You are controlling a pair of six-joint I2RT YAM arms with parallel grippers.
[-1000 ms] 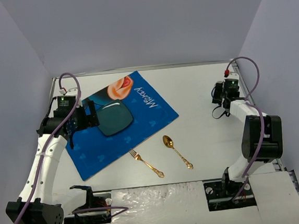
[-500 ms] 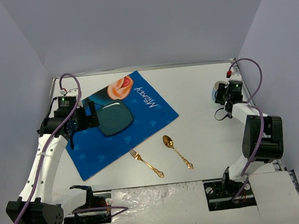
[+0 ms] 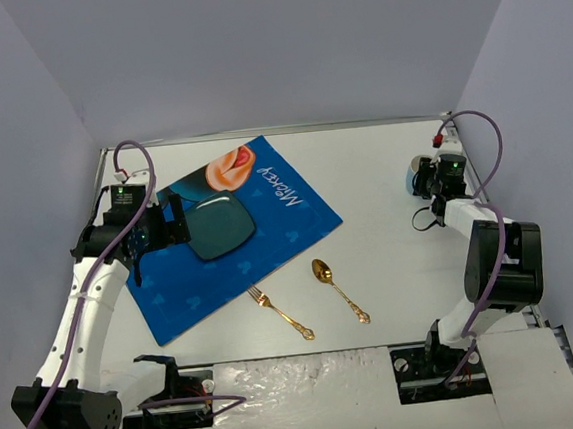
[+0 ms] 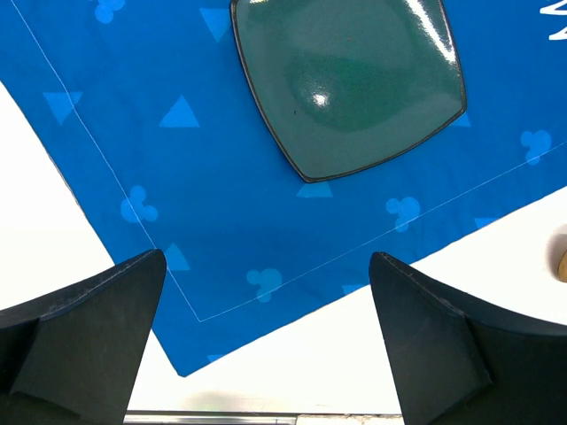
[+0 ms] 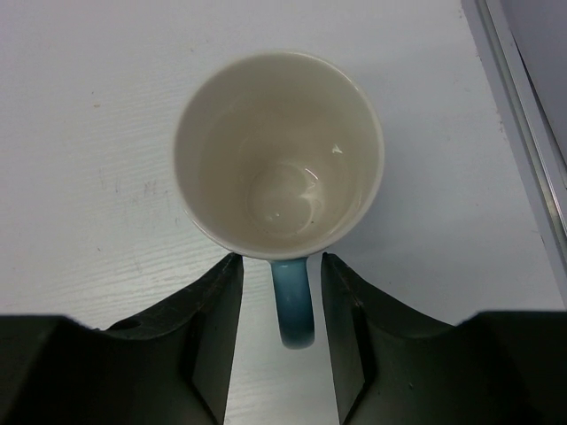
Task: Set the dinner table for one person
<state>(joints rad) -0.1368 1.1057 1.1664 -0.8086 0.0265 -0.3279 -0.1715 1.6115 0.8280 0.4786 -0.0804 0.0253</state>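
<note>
The white dinner table [image 3: 389, 236] carries a blue Mickey-print placemat [image 3: 269, 241] with a dark green square plate [image 3: 217, 224] on it. A gold fork [image 3: 280, 312] and a gold spoon [image 3: 338, 290] lie on the bare table in front of the placemat. My left gripper [image 3: 177, 222] is open and empty, hovering at the plate's left edge; its wrist view shows the plate [image 4: 347, 84] and the placemat [image 4: 221, 204]. A white-inside mug [image 5: 279, 150] with a blue handle [image 5: 292, 301] stands at the far right [image 3: 416, 175]. My right gripper [image 5: 282, 266] is open, its jaws straddling the handle with small gaps.
The table's metal edge strip [image 5: 518, 133] runs just to the right of the mug. The grey walls close in the table on the left, far and right sides. Both arm bases sit at the near edge.
My right gripper has moved a little toward the far right corner, and the mug now shows at its tip. The left arm, plate, fork and spoon have not moved.
</note>
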